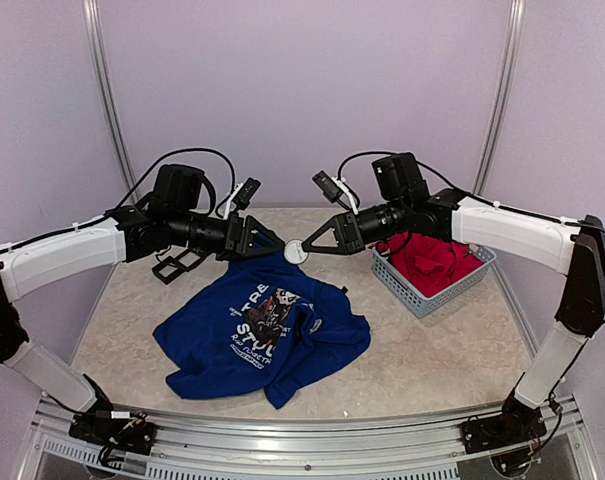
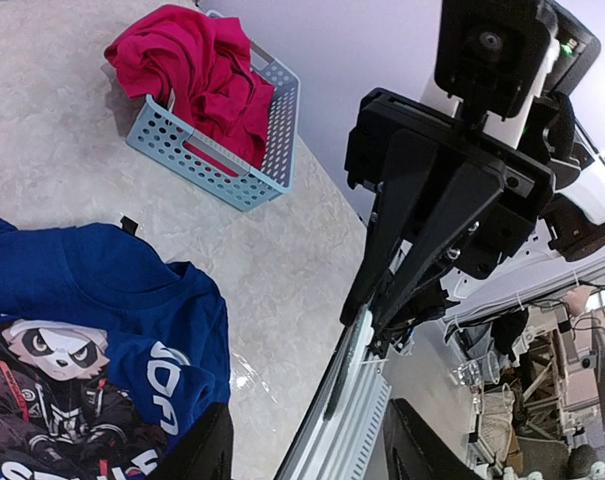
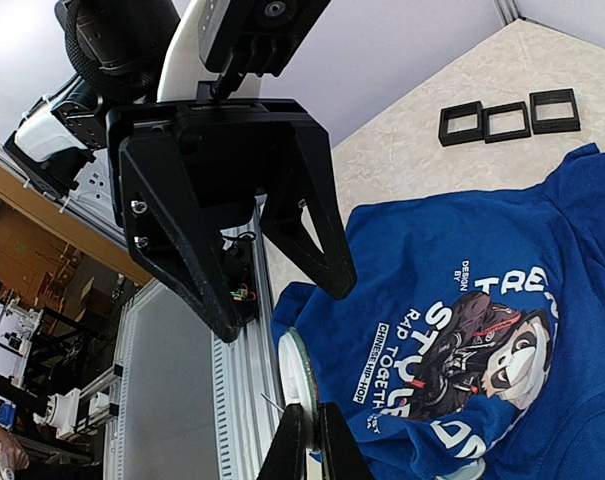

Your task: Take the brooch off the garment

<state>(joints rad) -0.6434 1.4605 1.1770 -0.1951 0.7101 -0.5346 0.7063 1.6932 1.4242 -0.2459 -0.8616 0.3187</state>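
Observation:
The brooch (image 1: 295, 250), a round white disc with a thin pin, hangs in the air above the table's far middle. My right gripper (image 1: 308, 247) is shut on its edge; in the right wrist view the two fingers (image 3: 300, 450) pinch the brooch (image 3: 294, 365) from below. My left gripper (image 1: 279, 245) faces it from the left, open, with its jaws on either side of the disc and clear of it. The left wrist view shows the brooch (image 2: 347, 365) edge-on between the spread fingers (image 2: 202, 450). The garment (image 1: 252, 335), a royal-blue printed T-shirt, lies crumpled on the table below.
A light-blue basket (image 1: 422, 298) holding a red garment (image 1: 437, 260) stands at the right. Three joined black square frames (image 1: 177, 262) lie at the far left. A metal rail (image 1: 302, 440) runs along the table's near edge.

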